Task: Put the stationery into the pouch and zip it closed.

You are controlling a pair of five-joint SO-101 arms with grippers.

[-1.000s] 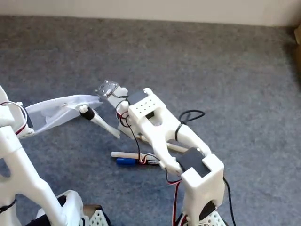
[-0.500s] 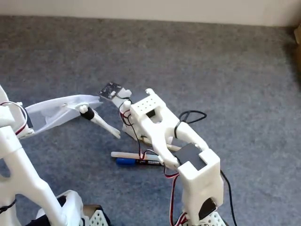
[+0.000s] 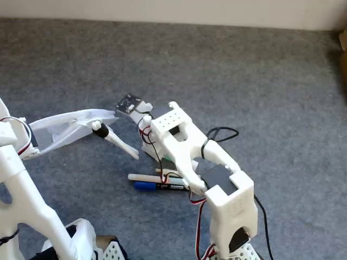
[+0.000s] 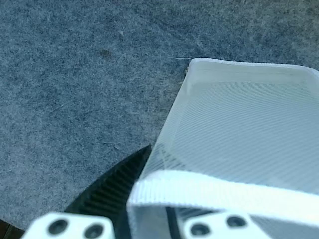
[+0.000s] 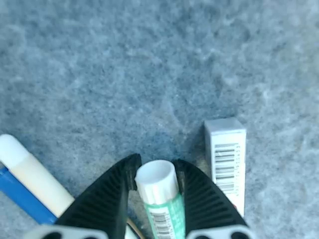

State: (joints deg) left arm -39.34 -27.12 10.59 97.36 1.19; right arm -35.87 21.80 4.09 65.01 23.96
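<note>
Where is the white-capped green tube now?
Right wrist view: the white-capped green tube sits in the jaws of the right gripper, beside a small white barcoded box on the grey carpet.

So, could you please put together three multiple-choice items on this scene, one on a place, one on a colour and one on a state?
1. Where does the white barcoded box lie?
A) in a person's hand
B) on the carpet beside the right gripper
C) on a shelf

2. What colour is the cap of the tube?
A) white
B) red
C) black

3. The right gripper is:
A) wide open
B) shut on nothing
C) shut on the tube

Answers:
1 B, the right wrist view shows the box flat on the carpet next to the gripper.
2 A, the cap is white above a green body.
3 C, both fingers press against the tube's sides.
</note>
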